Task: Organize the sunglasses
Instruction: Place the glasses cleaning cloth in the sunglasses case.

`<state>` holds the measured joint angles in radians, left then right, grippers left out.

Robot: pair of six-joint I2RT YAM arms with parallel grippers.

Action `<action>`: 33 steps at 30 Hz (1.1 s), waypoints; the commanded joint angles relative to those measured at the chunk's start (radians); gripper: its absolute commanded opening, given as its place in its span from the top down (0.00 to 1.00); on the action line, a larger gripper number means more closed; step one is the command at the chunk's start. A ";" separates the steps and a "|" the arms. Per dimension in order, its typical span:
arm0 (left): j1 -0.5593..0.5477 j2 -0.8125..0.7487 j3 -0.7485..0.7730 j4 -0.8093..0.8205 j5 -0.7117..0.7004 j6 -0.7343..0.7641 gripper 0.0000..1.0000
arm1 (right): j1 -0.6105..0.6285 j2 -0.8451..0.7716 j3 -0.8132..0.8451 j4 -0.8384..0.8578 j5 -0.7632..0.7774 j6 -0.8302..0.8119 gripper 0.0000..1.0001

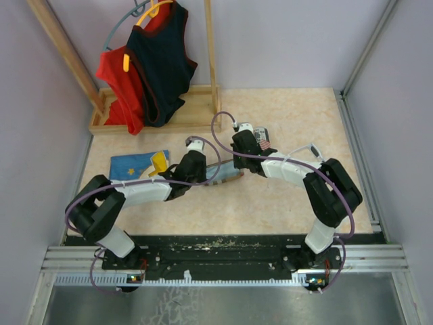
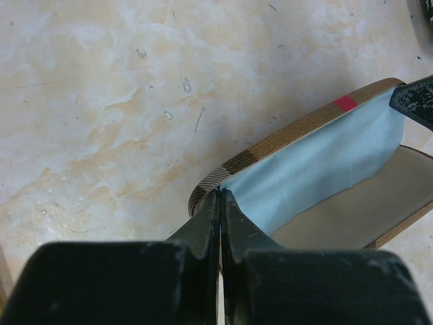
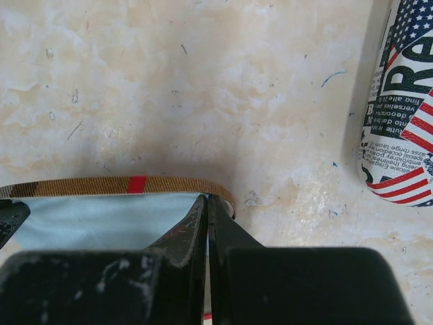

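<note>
The left gripper and right gripper were clamped shut on the light-blue cloth inside the plaid case, sunglasses seemingly not yet stowed.

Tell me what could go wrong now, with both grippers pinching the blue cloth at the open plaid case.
1. The left gripper and the right gripper each hold only a corner of the cloth; a corner may slip out.
2. If they pull apart, the cloth could drag the plaid case.
3. The flag-print case lies near the right gripper and might be bumped.
</note>
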<state>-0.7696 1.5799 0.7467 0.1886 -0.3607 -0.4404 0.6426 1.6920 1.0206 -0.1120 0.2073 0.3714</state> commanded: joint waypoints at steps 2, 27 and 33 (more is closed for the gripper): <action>0.007 -0.039 -0.009 0.036 -0.026 0.010 0.99 | -0.011 -0.023 -0.001 0.046 0.022 0.008 1.00; 0.007 -0.026 0.000 0.047 -0.055 0.013 0.93 | -0.011 -0.005 0.010 0.061 0.009 -0.004 0.94; 0.007 -0.022 0.002 0.048 -0.062 0.009 0.92 | -0.011 -0.009 0.010 0.058 0.013 -0.008 0.88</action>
<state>-0.7696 1.5669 0.7452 0.2096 -0.4007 -0.4370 0.6426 1.6920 1.0206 -0.0971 0.2111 0.3679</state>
